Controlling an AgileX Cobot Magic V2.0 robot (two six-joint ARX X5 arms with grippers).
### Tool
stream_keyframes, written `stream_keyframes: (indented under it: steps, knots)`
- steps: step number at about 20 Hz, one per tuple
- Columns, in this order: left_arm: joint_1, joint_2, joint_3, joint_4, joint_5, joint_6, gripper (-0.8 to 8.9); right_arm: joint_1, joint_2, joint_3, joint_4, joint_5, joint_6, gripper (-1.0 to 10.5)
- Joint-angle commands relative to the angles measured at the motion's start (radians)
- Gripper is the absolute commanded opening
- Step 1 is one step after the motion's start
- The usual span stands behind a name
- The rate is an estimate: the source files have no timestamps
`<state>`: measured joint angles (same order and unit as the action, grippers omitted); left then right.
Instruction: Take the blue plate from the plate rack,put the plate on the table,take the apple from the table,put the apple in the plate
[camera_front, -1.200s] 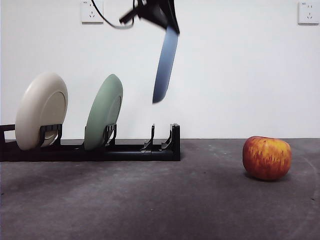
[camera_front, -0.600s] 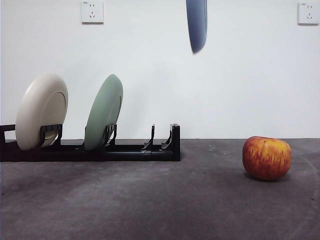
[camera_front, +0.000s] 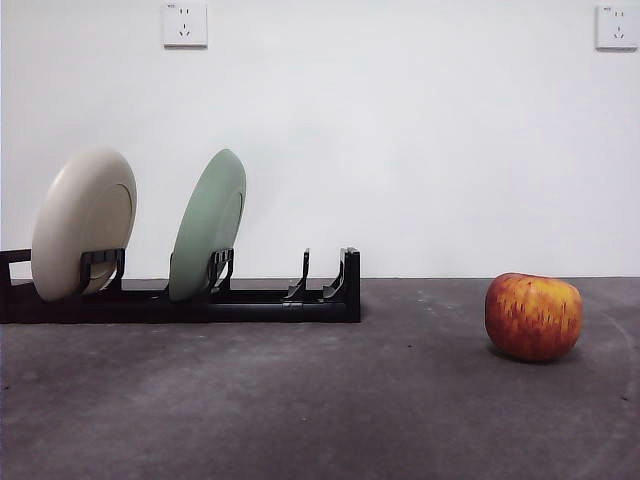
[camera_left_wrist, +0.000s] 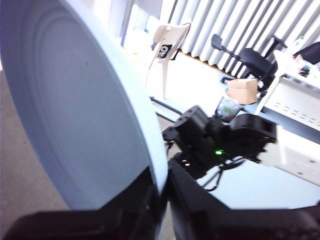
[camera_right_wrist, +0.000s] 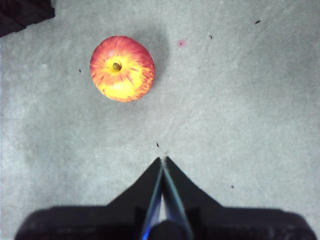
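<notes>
Blue plate (camera_left_wrist: 75, 110) is now gone from the front view, where half a second ago its lower edge was still hanging at the top of the picture and a second ago it was dangling tilted above the rack (camera_front: 180, 300); only the left wrist view is showing it, lifted well clear of the table (camera_front: 320, 400). It is reading as a round, shallow, matte light-blue disc with faint concentric rings and a raised rim. The left gripper (camera_left_wrist: 162, 192) is pinching the plate's rim between its two black jaws, one jaw on each face of the plate. The long, low black rack is sitting unchanged at the left of the table, its two end slots standing bare, while a cream plate (camera_front: 82, 225) and a green plate (camera_front: 207, 225) are leaning in their upright holders, both smooth and matte. The apple (camera_front: 533, 316) is resting where it was, at the right side of the rough, mottled dark grey table, round and red with yellow-orange streaks; from above its stem dimple is showing yellow. The right gripper (camera_right_wrist: 163, 162) is hovering above the table near the apple, apart from it, its jaws pressed together into a point
</notes>
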<state>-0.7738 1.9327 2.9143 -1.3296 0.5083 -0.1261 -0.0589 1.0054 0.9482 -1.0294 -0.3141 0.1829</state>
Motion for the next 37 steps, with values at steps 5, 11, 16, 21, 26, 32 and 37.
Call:
stream_keyframes:
  steps: [5, 11, 16, 21, 26, 32, 37]
  knots:
    - [-0.079, -0.141, -0.15, 0.004, -0.093, 0.072, -0.06, 0.0, 0.0, 0.006, 0.008, 0.002, -0.011, 0.0]
    - [-0.125, -0.452, -0.795, 0.005, -0.365, 0.096, -0.06, 0.0, 0.0, 0.006, 0.012, 0.002, -0.026, 0.0]
    - [-0.154, -0.567, -1.202, 0.005, -0.413, 0.048, -0.06, 0.0, 0.0, 0.006, 0.021, 0.001, -0.025, 0.0]
    - [-0.244, -0.531, -1.427, 0.005, -0.639, 0.108, -0.06, 0.0, 0.0, 0.006, 0.02, 0.001, -0.025, 0.0]
    - [-0.319, -0.431, -1.556, 0.09, -0.786, 0.215, -0.06, 0.0, 0.0, 0.006, 0.031, 0.001, -0.025, 0.0]
    - [-0.362, -0.263, -1.59, 0.183, -0.879, 0.256, -0.07, 0.0, 0.0, 0.006, 0.033, 0.0, -0.027, 0.0]
    - [-0.362, -0.151, -1.59, 0.257, -0.875, 0.266, -0.07, 0.0, 0.0, 0.006, 0.035, 0.001, -0.03, 0.0]
